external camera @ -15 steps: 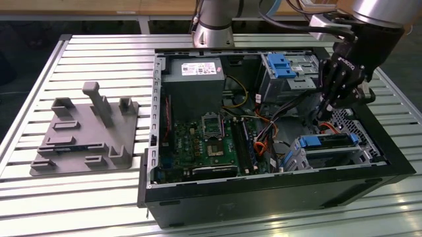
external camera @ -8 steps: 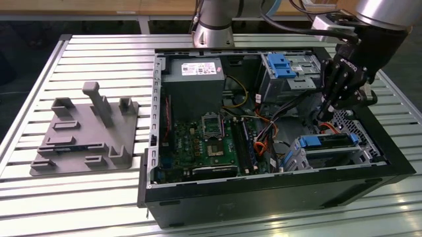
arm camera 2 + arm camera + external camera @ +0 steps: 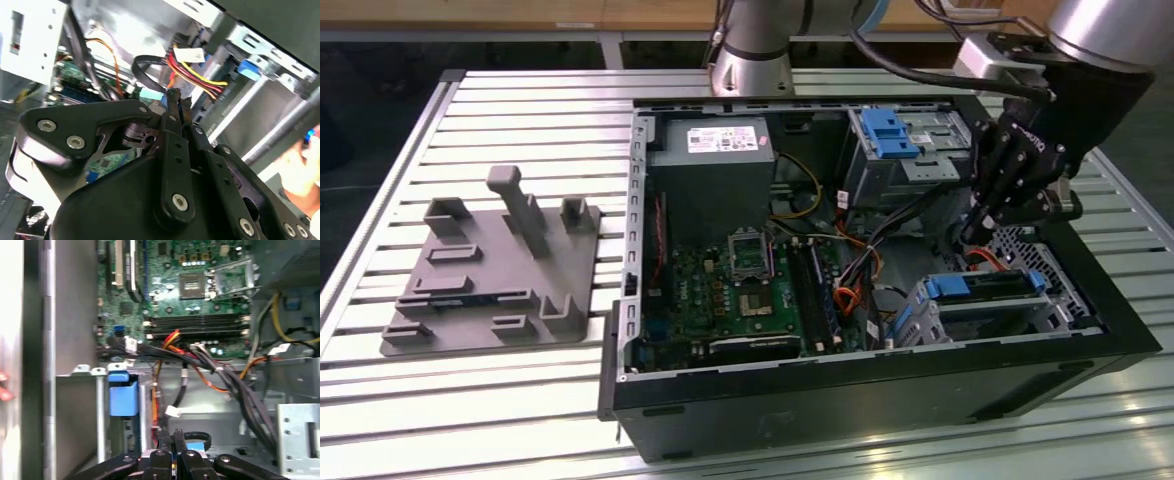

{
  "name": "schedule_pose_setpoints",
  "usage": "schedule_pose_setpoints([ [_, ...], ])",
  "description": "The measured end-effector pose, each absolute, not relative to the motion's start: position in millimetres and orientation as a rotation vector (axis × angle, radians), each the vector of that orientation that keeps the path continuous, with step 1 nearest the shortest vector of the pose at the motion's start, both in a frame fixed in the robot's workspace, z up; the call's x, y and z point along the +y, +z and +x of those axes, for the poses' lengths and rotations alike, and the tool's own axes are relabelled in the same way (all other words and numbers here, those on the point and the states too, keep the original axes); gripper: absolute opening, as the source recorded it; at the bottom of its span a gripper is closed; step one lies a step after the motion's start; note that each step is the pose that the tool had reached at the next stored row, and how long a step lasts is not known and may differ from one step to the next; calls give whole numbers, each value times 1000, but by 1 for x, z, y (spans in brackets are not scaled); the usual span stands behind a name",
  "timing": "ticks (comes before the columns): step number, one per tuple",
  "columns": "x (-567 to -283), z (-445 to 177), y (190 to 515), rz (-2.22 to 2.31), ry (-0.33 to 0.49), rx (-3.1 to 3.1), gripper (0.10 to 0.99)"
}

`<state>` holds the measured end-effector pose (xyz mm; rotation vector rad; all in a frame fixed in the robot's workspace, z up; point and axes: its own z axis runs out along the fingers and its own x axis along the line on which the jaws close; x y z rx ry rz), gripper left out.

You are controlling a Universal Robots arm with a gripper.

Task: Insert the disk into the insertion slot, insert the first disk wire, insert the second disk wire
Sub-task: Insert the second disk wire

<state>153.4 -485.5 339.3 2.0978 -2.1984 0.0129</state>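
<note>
The disk [image 3: 987,288], framed by its blue carrier, lies inside the insertion slot [image 3: 1051,300], the grey perforated cage at the case's corner on the exterior view's right. My gripper [image 3: 974,238] hangs beside the disk's cage, on its far side, reaching down into the case. In both wrist views the fingers [image 3: 172,107] press together on a small teal-blue connector [image 3: 150,93] of a black disk wire [image 3: 145,65] that loops away from the tips. A red, yellow and black wire bundle [image 3: 200,75] lies just past them. In the first wrist view the carrier's blue end [image 3: 122,395] is up and to the left of the fingertips.
The open computer case [image 3: 854,390] sits on a slatted metal table. Inside are the motherboard [image 3: 747,290], a power supply [image 3: 714,140], a taller cage with a blue latch [image 3: 894,135] and loose cables [image 3: 854,265]. A grey fixture [image 3: 494,270] stands at the exterior view's left.
</note>
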Motion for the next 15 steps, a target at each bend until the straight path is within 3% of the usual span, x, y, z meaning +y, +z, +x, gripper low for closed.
schedule_pose_setpoints([
  [15,-493,153,339,2111,-16,-2211,145],
])
